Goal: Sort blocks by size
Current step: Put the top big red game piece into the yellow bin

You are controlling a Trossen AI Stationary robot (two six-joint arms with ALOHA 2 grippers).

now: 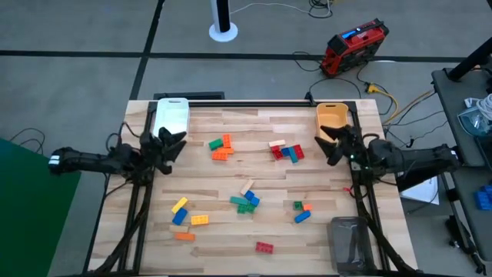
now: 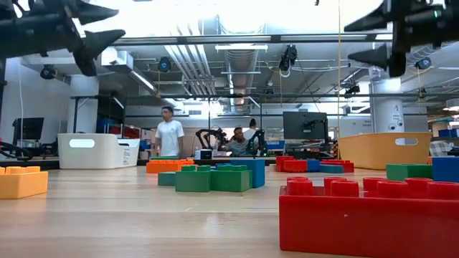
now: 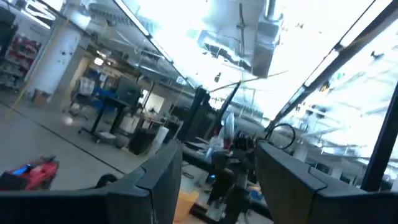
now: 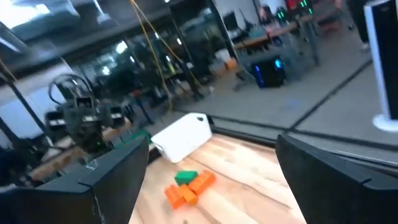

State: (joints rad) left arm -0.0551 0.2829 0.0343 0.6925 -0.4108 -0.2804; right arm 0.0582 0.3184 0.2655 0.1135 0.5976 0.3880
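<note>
We find the blocks (image 1: 247,201) scattered loose across the wooden desk (image 1: 231,165): an orange and green cluster (image 1: 221,147) toward the far left, a red and blue cluster (image 1: 287,151) toward the far right, others mid-desk, and a red block (image 1: 264,247) near the front edge. A white bin (image 1: 172,117) sits at the far left corner, an orange-yellow bin (image 1: 332,118) at the far right corner and a grey bin (image 1: 350,244) at the front right corner. The left gripper (image 1: 175,142) hangs raised by the left edge, fingers spread, holding nothing; the right gripper (image 1: 329,145) hangs likewise by the right edge, released. Beyond the desk we note a red device (image 1: 354,46) on the floor and, in the low view, a standing person (image 2: 170,132) among workstations.
</note>
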